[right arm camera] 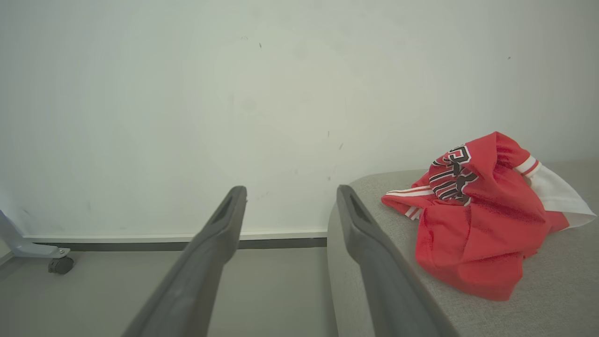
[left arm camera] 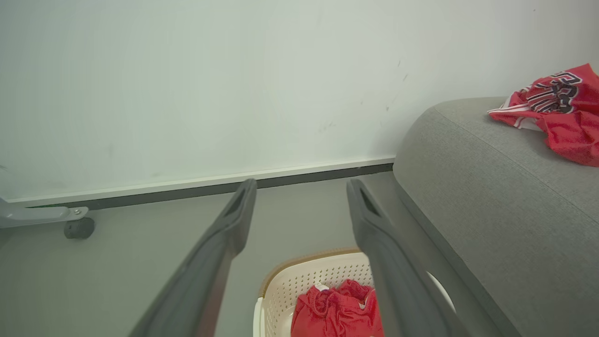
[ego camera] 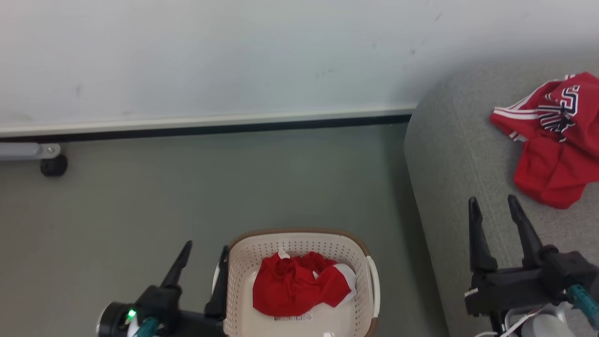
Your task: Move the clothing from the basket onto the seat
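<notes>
The large grey fabric-upholstered sofa (ego camera: 458,154) stands just right of the cream-white perforated plastic laundry basket with a brown rim (ego camera: 290,232), which sits on the grey floor (ego camera: 140,201). Its rounded end faces the basket. On the seat, right of the basket and farther off, lies the crumpled red jersey with black-and-white lettering (ego camera: 552,140). Its long axis runs from left to right, with the lettered, striped end towards the basket. Inside the basket, the plain red garment with white bands (ego camera: 295,285) is bunched with its long axis across the basket and a white band on the sofa side. The right gripper (ego camera: 493,200) hovers over the seat right of the basket, fingers parted and empty. The left gripper (ego camera: 207,246) is at the basket's left wall, spread wide, holding nothing.
</notes>
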Available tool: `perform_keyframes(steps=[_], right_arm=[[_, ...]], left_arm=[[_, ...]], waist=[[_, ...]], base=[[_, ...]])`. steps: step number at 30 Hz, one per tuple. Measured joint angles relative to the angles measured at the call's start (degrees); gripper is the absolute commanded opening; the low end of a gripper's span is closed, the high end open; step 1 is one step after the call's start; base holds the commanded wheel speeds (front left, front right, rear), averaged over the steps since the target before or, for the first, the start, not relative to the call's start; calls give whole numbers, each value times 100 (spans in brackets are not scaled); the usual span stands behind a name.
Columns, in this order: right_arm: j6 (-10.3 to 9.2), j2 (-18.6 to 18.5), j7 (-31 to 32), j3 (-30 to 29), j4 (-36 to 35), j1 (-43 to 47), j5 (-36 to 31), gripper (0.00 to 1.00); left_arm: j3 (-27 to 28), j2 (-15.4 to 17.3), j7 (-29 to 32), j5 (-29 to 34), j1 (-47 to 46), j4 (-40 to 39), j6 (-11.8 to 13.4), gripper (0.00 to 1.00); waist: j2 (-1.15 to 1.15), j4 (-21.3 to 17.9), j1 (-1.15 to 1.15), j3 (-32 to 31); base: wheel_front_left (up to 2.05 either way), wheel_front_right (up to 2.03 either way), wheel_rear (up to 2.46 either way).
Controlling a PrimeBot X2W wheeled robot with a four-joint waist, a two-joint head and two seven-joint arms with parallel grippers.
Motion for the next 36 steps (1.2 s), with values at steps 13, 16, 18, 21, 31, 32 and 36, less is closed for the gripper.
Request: perform_keyframes(steps=[13, 16, 18, 21, 31, 32, 36], right_arm=[[92, -42, -1, -33, -303, -931, -110, 100], [93, -40, -1, -35, -361, -1116, -140, 100], [94, -41, -1, -38, -414, -1296, -143, 100], [127, -44, -1, -38, -468, -1551, -170, 100], [143, 13, -1, -144, -957, -2198, -187, 100], [143, 23, -2, -143, -1005, -2262, -189, 100], [143, 64, -2, -142, -1193, -2521, -191, 100]], left_arm=[[-730, -388, 364, 445, -1272, 1116, -253, 100], [-770, -405, 415, 471, -1444, 1322, -290, 100], [-772, -423, 444, 472, -1601, 1539, -290, 100], [-800, -449, 512, 477, -1769, 1857, -290, 100], [-810, -498, 558, 515, -2147, 2552, -283, 100], [-823, -499, 559, 523, -2213, 2599, -285, 100], [-868, -498, 559, 683, -2496, 2771, -291, 100]], waist=[[0, -257, 1, 986], [1, -317, 1, 1141], [1, -378, 1, 1294], [1, -470, 1, 1529], [1, -752, 0, 2332], [1, -776, 0, 2413], [1, -869, 0, 2740]], base=[[0, 0, 0], [0, 0, 0], [0, 0, 0], [0, 0, 0], [0, 0, 0], [0, 0, 0], [0, 0, 0]])
